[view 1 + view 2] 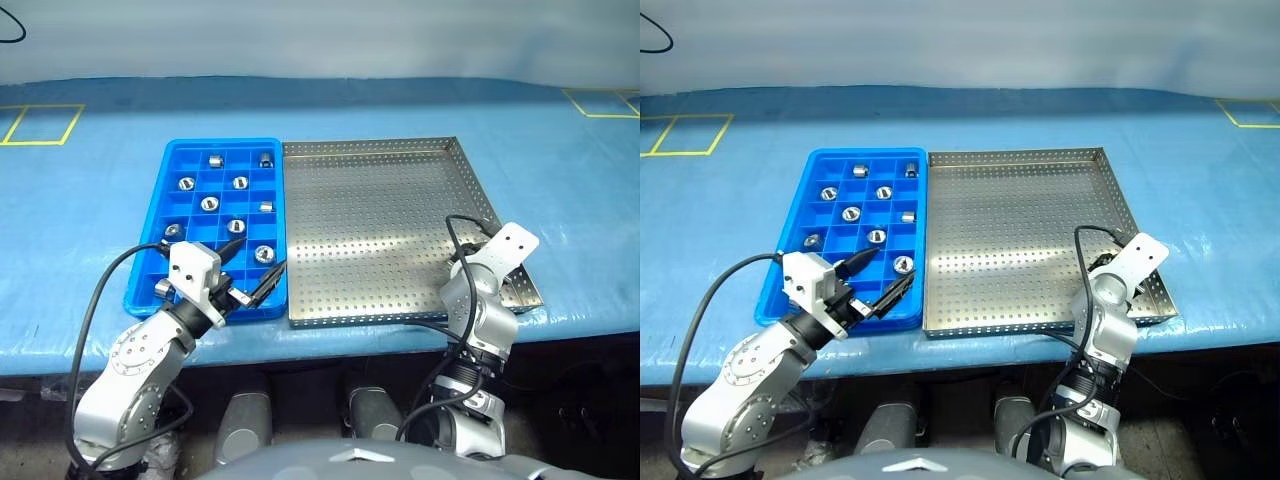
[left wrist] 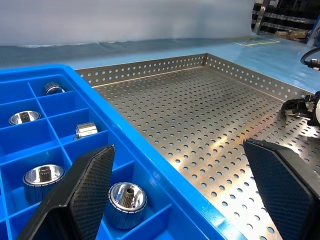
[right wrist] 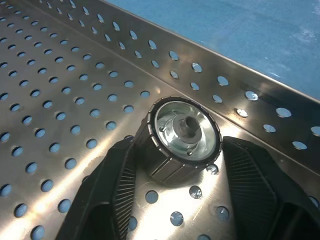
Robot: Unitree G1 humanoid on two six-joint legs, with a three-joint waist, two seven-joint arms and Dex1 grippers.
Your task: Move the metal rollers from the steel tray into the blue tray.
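Observation:
The steel tray (image 1: 362, 148) lies at the middle of the table, with the blue tray (image 1: 152, 216) against its left side. Several metal rollers (image 1: 209, 204) sit singly in the blue tray's compartments. In the steel tray's near right corner, one metal roller (image 3: 182, 135) rests on the perforated floor beside the rim. My right gripper (image 3: 181, 147) is closing on it, one finger at each side. My left gripper (image 1: 255, 258) hangs open and empty over the blue tray's near right corner, a roller (image 2: 127, 199) just below it.
A blue cloth (image 1: 90, 200) covers the table. Yellow tape squares (image 1: 40, 125) mark its far left and far right corners. The table's front edge (image 1: 330, 335) runs just in front of both trays' near rims. Black cables (image 1: 105, 285) loop from both wrists.

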